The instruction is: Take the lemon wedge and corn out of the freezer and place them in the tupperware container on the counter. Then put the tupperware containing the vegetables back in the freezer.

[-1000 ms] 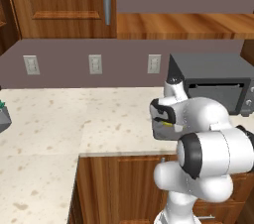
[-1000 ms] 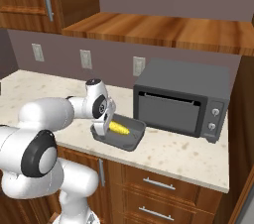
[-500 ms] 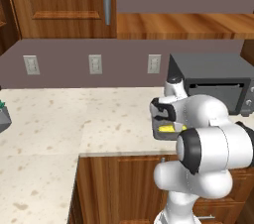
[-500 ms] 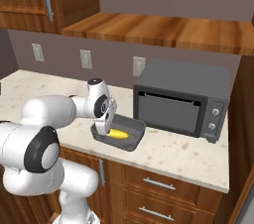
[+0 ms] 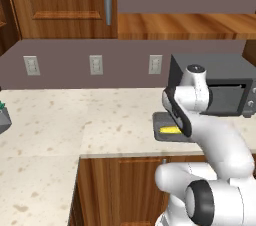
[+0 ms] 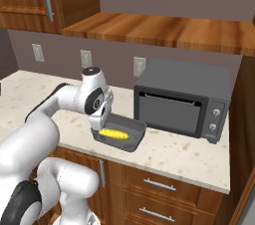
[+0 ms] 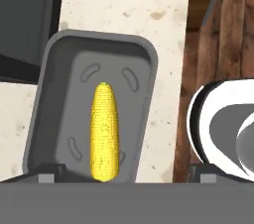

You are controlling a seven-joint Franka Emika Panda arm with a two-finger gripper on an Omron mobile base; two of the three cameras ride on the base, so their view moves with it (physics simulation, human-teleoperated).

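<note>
The slim bright-yellow corn cob point(image 7: 104, 131) now lies released in the shallow dark-grey tupperware tray point(image 7: 54, 69) near the front edge of the cream speckled counter point(image 6: 184, 154); the gripper point(image 7: 119, 171) has spread wide above it, so the lemon wedge comes next.

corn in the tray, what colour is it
Bright yellow: the corn lies in the dark grey tray, clearest in the hand view.

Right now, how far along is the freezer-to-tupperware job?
Done: the corn lies flat in the tupperware container on the counter, beside the toaster oven. In hand: nothing; the gripper is open above it. Left: no lemon wedge in the container yet, and the container must go into the freezer.
</note>
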